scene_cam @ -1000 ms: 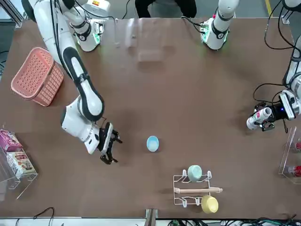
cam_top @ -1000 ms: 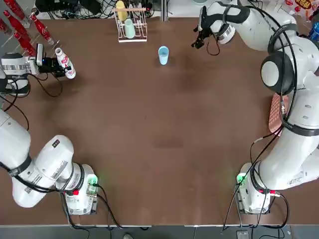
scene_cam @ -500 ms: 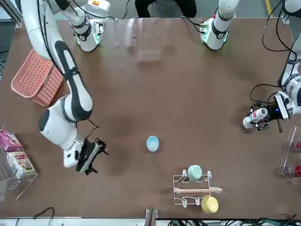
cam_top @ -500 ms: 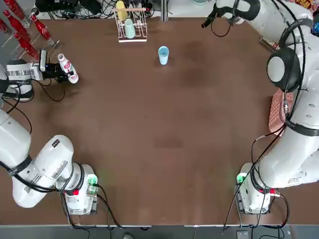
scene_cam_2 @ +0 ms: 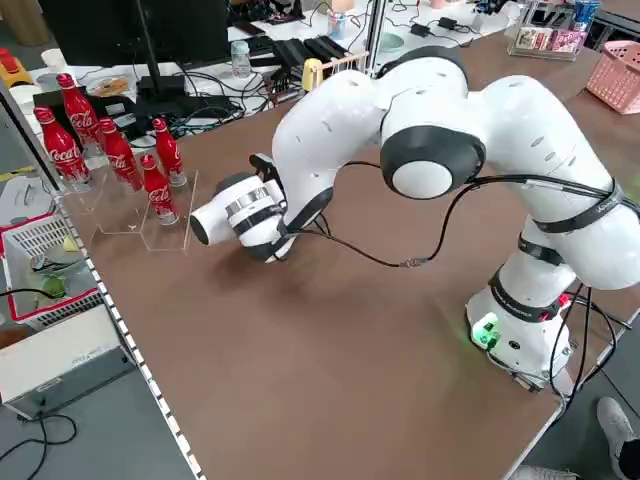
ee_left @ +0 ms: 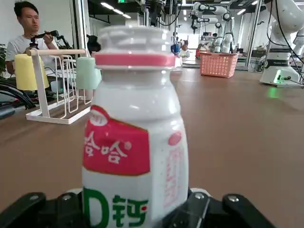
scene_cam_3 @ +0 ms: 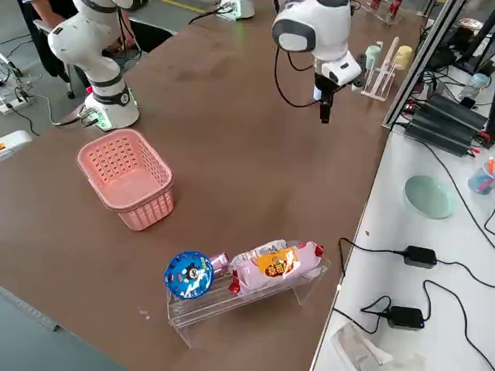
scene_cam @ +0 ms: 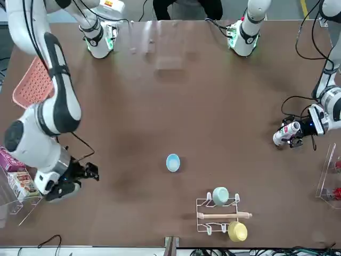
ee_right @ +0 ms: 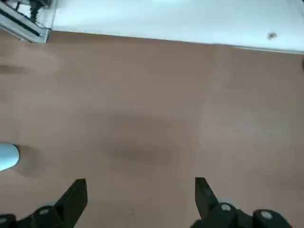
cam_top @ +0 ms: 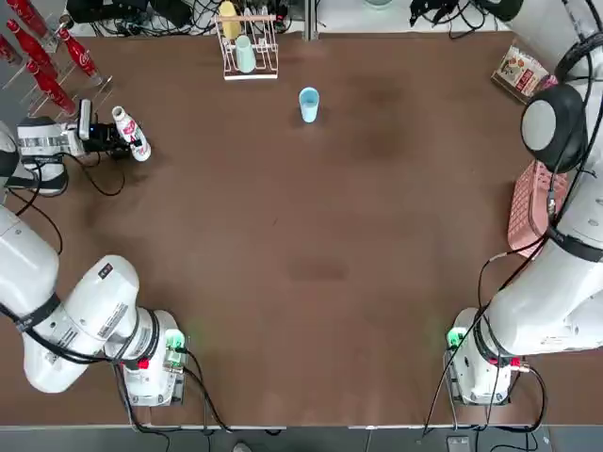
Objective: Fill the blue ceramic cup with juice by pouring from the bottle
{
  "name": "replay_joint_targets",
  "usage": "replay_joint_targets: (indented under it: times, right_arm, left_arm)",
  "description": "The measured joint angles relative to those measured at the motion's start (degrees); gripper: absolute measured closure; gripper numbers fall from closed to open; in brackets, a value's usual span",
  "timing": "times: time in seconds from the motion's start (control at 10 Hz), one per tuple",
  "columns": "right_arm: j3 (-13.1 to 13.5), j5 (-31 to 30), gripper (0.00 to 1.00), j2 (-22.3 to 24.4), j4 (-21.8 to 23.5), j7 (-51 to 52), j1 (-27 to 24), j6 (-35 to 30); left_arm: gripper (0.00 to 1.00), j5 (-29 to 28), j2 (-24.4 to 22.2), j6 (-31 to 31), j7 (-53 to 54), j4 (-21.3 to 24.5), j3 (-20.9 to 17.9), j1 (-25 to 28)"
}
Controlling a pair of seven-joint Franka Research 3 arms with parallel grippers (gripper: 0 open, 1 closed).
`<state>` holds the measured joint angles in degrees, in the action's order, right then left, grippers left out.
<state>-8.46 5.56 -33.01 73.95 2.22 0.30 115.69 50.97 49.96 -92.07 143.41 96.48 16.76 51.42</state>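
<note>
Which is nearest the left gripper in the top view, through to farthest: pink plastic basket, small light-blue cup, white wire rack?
From the left gripper:
1. White wire rack, far edge
2. Light-blue cup, right of rack
3. Pink basket, beside right arm

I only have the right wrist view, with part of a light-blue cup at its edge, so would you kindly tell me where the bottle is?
Observer: The white bottle is at the left gripper, over on the robot's left side of the table.
Operator: Thank you. Is the cup near either gripper?
Observer: No, the blue cup stands apart from both, between the left gripper and the right gripper.
Operator: And what is nearest to the cup?
Observer: The white rack, with a mint-green cup and a yellow cup on it, just to the robot's left of the blue cup.
</note>
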Motion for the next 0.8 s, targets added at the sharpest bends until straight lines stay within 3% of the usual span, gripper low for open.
replay_joint_targets:
  times: [0.4, 0.6, 0.8]
  right_arm:
    - [0.31, -0.42, 0.0, 7.03, -1.57, -1.86, -8.06, -15.11]
    - [0.21, -1.72, 0.0, 9.96, -1.52, -1.42, -11.79, -19.31]
    - [0.07, -3.91, 0.0, 12.77, -1.18, -0.54, -13.17, -23.65]
  left_arm:
    - [0.41, -0.01, 0.01, 0.0, 0.01, -0.62, 0.01, 0.04]
    - [0.28, -0.02, 0.0, 0.25, 0.01, -0.83, 0.03, 0.08]
    - [0.24, -0.02, 0.0, 0.43, 0.01, -0.98, 0.04, 0.11]
